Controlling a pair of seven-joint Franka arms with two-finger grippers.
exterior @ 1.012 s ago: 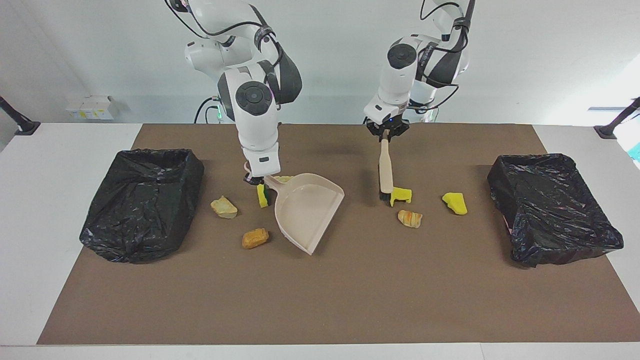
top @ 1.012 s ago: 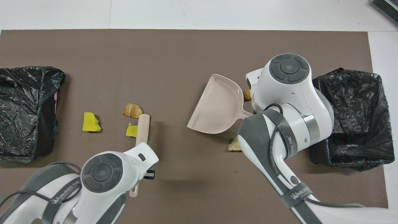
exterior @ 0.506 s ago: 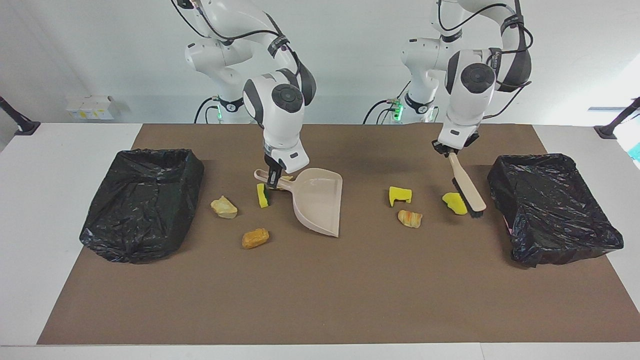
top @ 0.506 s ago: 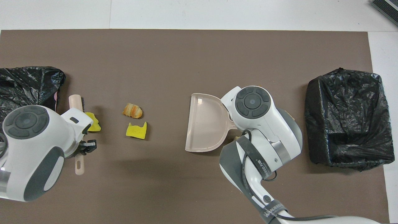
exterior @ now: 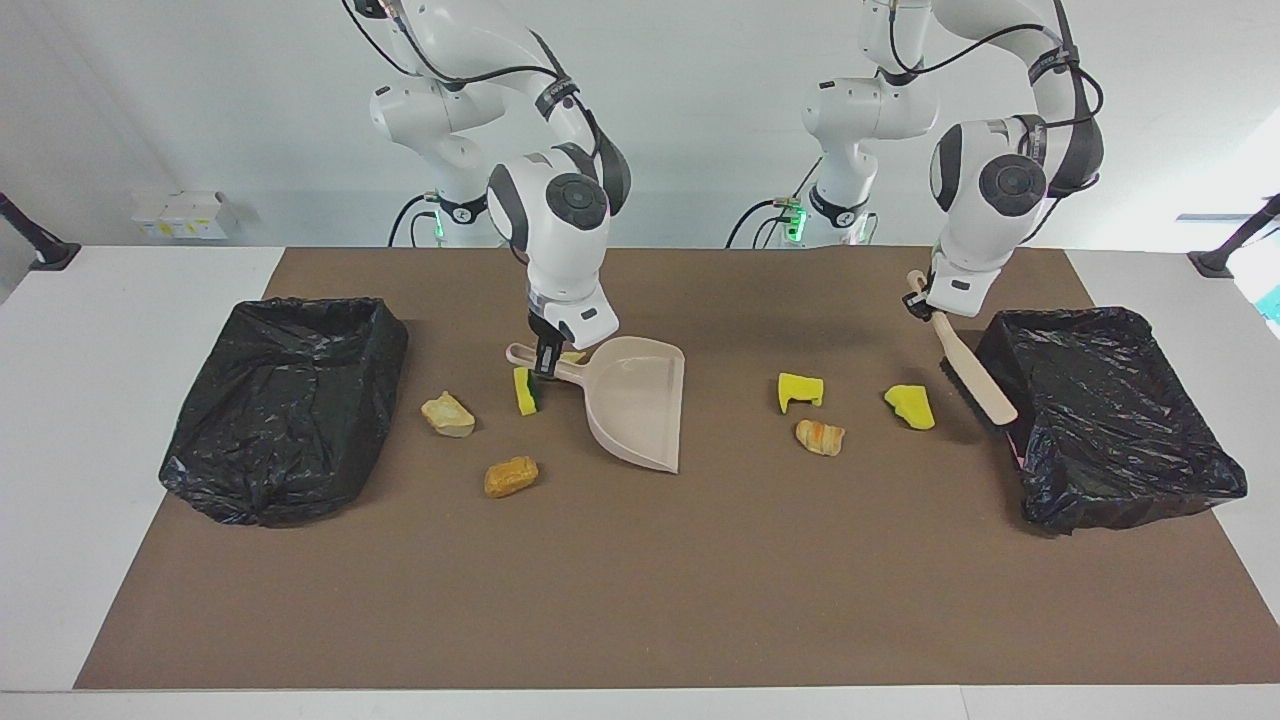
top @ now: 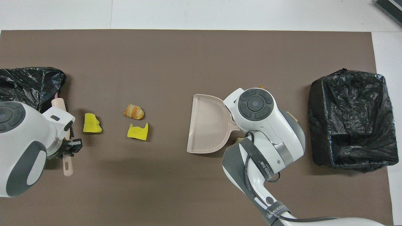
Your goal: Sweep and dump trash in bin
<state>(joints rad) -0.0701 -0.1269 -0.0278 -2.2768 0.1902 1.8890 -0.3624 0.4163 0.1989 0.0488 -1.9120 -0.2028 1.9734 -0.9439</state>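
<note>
My right gripper [exterior: 543, 362] is shut on the handle of the beige dustpan [exterior: 640, 400], which rests on the mat. A green-backed sponge [exterior: 524, 390], a tan lump [exterior: 448, 414] and an orange lump [exterior: 511, 476] lie between the pan and the black bin [exterior: 285, 400] at the right arm's end. My left gripper [exterior: 922, 303] is shut on the handle of the brush [exterior: 975, 385], whose bristles sit beside the other black bin [exterior: 1110, 410]. Two yellow sponge pieces [top: 92, 123] [top: 137, 131] and a bread lump [top: 134, 111] lie between brush and dustpan.
A brown mat [exterior: 640, 580] covers most of the white table [exterior: 120, 300]. A small yellowish scrap [exterior: 572, 356] peeks out by the dustpan handle. Each bin stands at one end of the mat. The right arm's body hides the trash near the dustpan in the overhead view.
The left arm has carried the brush from the middle sponge piece, past the other trash, to beside the bin at its end. The right gripper has turned the dustpan, then held still.
</note>
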